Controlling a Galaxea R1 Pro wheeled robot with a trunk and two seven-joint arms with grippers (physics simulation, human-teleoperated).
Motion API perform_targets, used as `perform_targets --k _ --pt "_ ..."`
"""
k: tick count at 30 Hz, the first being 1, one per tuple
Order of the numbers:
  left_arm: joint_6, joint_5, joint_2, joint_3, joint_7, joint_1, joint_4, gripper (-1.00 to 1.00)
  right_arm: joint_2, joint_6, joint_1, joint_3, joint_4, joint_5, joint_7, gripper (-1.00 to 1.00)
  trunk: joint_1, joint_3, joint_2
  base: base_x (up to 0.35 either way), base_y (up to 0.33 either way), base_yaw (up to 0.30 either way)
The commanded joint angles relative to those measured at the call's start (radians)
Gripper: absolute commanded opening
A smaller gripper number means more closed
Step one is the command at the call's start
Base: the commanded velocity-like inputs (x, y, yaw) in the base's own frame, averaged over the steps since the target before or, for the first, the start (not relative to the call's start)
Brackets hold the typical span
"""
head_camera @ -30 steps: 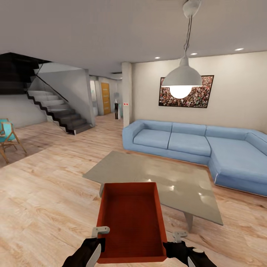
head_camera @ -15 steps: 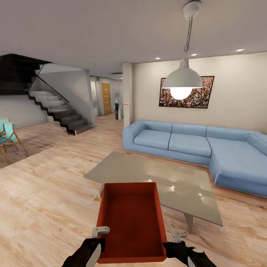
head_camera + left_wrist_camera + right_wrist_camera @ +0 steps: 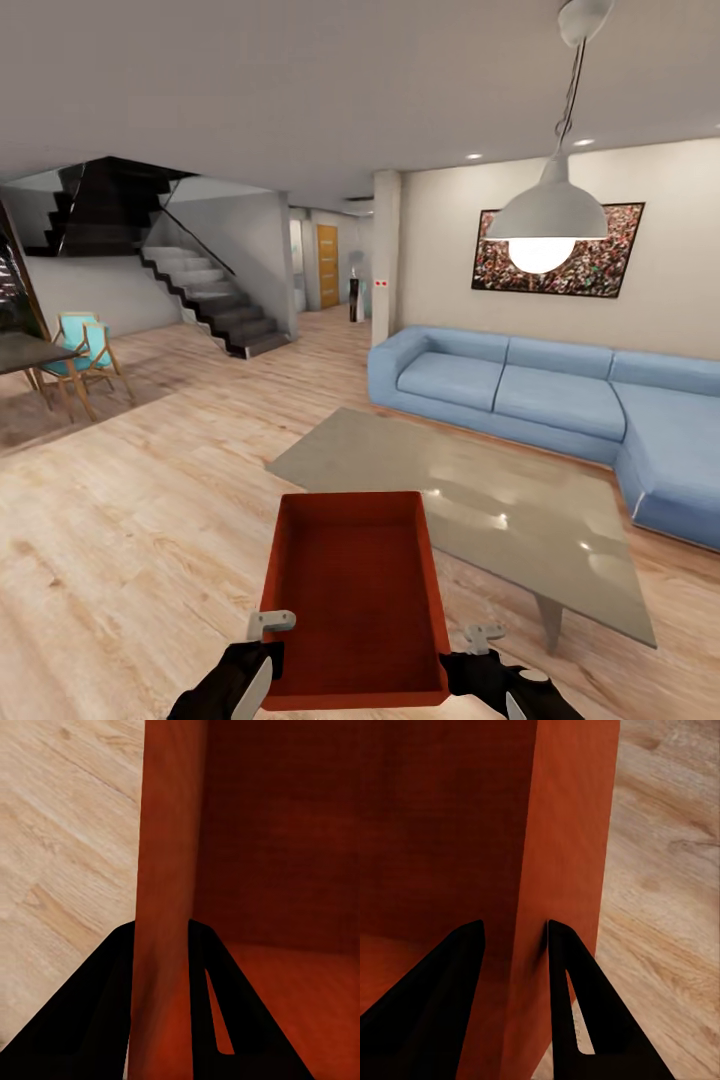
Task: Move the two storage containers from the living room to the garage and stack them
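Orange-red storage container (image 3: 355, 595), open-topped, carried over wood plank floor (image 3: 120, 530): left gripper (image 3: 161, 945) clamps its left wall, right gripper (image 3: 514, 941) its right wall.

One orange-red container (image 3: 355, 590), open-topped. Two grippers: the left gripper (image 3: 262, 655) on the container's left wall, the right gripper (image 3: 478, 660) on its right wall. One low table (image 3: 480, 505), grey. One blue corner sofa (image 3: 545, 395). One pendant lamp (image 3: 543, 215), lit. One framed picture (image 3: 560, 250) on the beige wall. One staircase (image 3: 215, 295). Two chairs (image 3: 85, 360) with turquoise fabric, beside one dark tabletop (image 3: 25, 350) at the head view's left edge. One yellow-brown door (image 3: 327, 265) far down the hallway. Three recessed ceiling lights near the wall, the nearest to the lamp (image 3: 584, 142).
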Motion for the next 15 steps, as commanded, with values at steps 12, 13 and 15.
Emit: perform_targets --k 12,13,15 --pt "0.004 0.006 0.002 0.0 0.006 -0.001 -0.003 -1.0 -0.001 0.008 0.0 0.006 -0.003 -0.011 0.01 -1.0 -0.046 0.036 0.083 0.0 0.0 0.297" --pt "0.004 0.006 0.002 0.0 0.006 -0.001 -0.003 -1.0 -0.001 0.008 0.0 0.006 -0.003 -0.011 0.009 -1.0 -0.05 0.039 0.09 0.0 0.0 0.298" --pt "0.004 0.006 0.001 0.0 0.006 -0.001 -0.003 -1.0 -0.001 0.008 0.0 0.006 -0.003 -0.011 0.01 -1.0 -0.057 0.046 0.104 0.0 0.0 0.298"
